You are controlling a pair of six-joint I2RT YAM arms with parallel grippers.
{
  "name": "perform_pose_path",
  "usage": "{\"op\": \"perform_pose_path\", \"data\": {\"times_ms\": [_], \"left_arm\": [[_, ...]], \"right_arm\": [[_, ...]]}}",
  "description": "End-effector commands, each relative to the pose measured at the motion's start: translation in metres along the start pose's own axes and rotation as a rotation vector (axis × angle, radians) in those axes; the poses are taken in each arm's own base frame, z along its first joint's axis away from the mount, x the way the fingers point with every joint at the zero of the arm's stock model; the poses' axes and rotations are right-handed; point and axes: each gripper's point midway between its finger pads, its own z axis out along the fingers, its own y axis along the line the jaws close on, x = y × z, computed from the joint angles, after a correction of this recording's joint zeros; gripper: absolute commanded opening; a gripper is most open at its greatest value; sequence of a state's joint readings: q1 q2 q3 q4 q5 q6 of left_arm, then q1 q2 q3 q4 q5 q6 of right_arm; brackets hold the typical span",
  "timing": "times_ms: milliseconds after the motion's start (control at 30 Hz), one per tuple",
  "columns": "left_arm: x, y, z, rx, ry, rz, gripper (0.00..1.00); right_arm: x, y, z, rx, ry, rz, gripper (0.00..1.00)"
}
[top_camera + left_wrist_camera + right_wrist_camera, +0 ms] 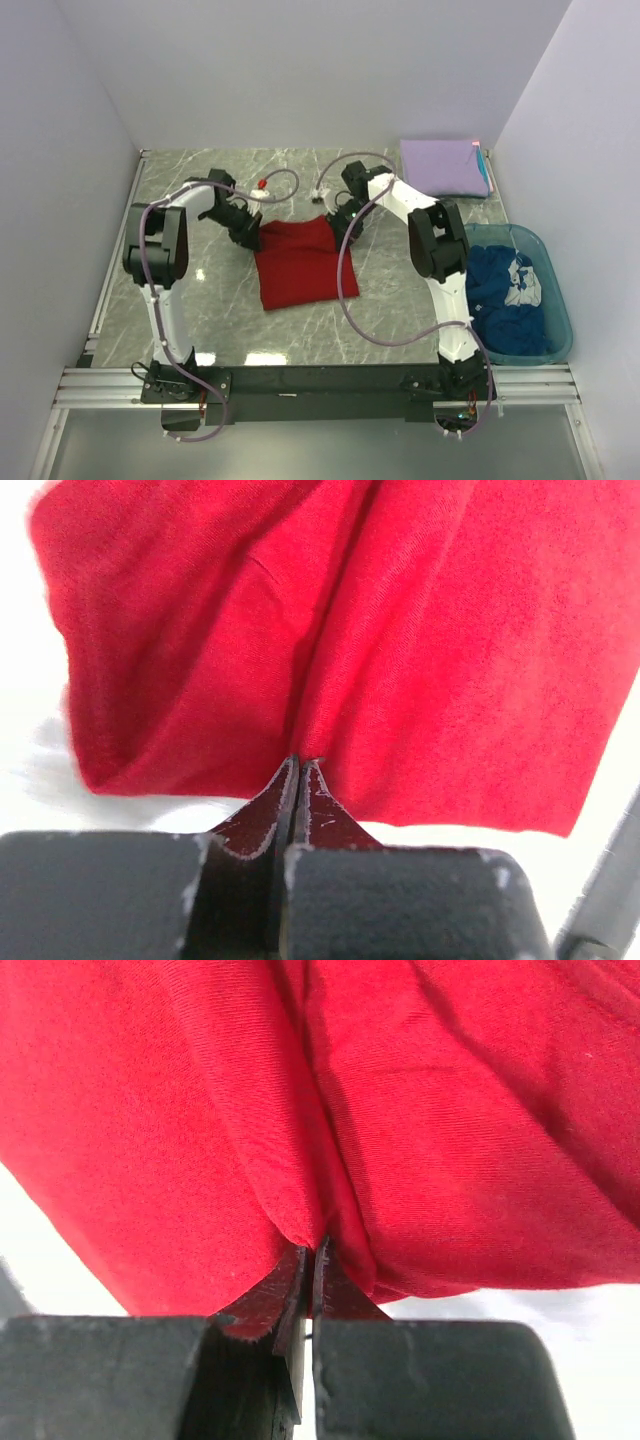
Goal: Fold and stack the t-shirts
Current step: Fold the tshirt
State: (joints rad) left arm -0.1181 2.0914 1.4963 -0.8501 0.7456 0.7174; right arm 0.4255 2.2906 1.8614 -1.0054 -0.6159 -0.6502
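Twin arms take hold of a bright red t-shirt (300,262) lying in the middle of the marble-patterned table (200,290), the left gripper (245,232) partway along its left edge and the right gripper (340,222) partway along its right edge. In both wrist views the jaws are pressed tight together on a pucker of red cloth, with folds fanning away from each pinch. The matched grip on the two side edges looks chosen so that the cloth between them can rise level and be carried toward the near hem without the fabric skewing. The shirt lies as a rough rectangle, its near edge flat on the table, which suggests that folding is under way but not finished. A lavender t-shirt (442,167) sits folded flat in the far-right corner, well apart from the work, probably as the base of the stack that the red one will join. A dark blue t-shirt (505,295) with white print lies crumpled in the teal plastic tub (560,310) on the right, apparently waiting its turn
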Motion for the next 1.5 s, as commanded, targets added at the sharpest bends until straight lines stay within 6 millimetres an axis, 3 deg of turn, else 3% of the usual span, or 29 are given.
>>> {"op": "perform_pose_path", "data": {"times_ms": [0, 33, 100, 133, 200, 233, 267, 300, 333, 367, 400, 500, 633, 700, 867, 1000, 1200, 1333, 1467], "left_arm": [[0.027, -0.047, -0.01, 0.058, 0.035, -0.033, 0.01], [0.027, -0.059, -0.018, 0.056, 0.022, -0.014, 0.01], [0.042, -0.08, -0.02, 0.098, 0.02, -0.003, 0.01], [0.039, -0.089, -0.028, 0.092, 0.002, 0.038, 0.01], [0.04, -0.1, -0.032, 0.108, -0.018, 0.057, 0.11], [0.035, -0.104, -0.037, 0.101, -0.035, 0.079, 0.18], [0.031, -0.107, -0.041, 0.102, -0.05, 0.093, 0.31], [0.022, -0.111, -0.045, 0.11, -0.084, 0.121, 0.36], [0.012, -0.114, -0.051, 0.101, -0.117, 0.149, 0.45], [-0.001, -0.112, -0.053, 0.08, -0.157, 0.186, 0.53], [-0.011, -0.113, -0.055, 0.07, -0.184, 0.211, 0.54], [-0.033, -0.12, -0.048, 0.049, -0.216, 0.312, 0.56], [-0.047, -0.116, -0.021, -0.026, -0.188, 0.396, 0.53], [-0.047, -0.113, -0.009, -0.041, -0.163, 0.415, 0.53], [-0.037, -0.109, 0.022, -0.037, -0.079, 0.448, 0.56], [-0.028, -0.122, 0.045, 0.018, -0.031, 0.435, 0.57], [-0.021, -0.138, 0.059, 0.09, -0.008, 0.422, 0.56], [-0.014, -0.151, 0.064, 0.14, 0.01, 0.428, 0.51], [-0.009, -0.158, 0.067, 0.158, 0.024, 0.432, 0.37]], "right_arm": [[0.022, 0.055, -0.004, -0.072, 0.033, 0.073, 0.0], [0.018, 0.065, -0.014, -0.064, 0.004, 0.052, 0.0], [0.031, 0.09, -0.013, -0.122, 0.015, 0.073, 0.0], [0.03, 0.104, -0.021, -0.133, 0.001, 0.064, 0.05], [0.031, 0.122, -0.029, -0.182, -0.015, 0.077, 0.22], [0.029, 0.127, -0.039, -0.184, -0.028, 0.086, 0.39], [0.026, 0.128, -0.045, -0.186, -0.044, 0.094, 0.47], [0.014, 0.127, -0.055, -0.178, -0.08, 0.087, 0.56], [0.006, 0.124, -0.065, -0.192, -0.117, 0.106, 0.65], [-0.001, 0.121, -0.071, -0.195, -0.145, 0.115, 0.65], [-0.019, 0.117, -0.083, -0.189, -0.193, 0.13, 0.65], [-0.052, 0.101, -0.088, -0.231, -0.281, 0.231, 0.62], [-0.08, 0.075, -0.064, -0.287, -0.332, 0.342, 0.39], [-0.089, 0.076, -0.057, -0.308, -0.337, 0.355, 0.33], [-0.099, 0.064, -0.035, -0.355, -0.359, 0.422, 0.27], [-0.097, 0.055, -0.016, -0.387, -0.348, 0.5, 0.23], [-0.092, 0.053, -0.01, -0.387, -0.345, 0.505, 0.22], [-0.088, 0.055, -0.011, -0.38, -0.347, 0.496, 0.22], [-0.085, 0.06, -0.011, -0.397, -0.345, 0.495, 0.22]]}}
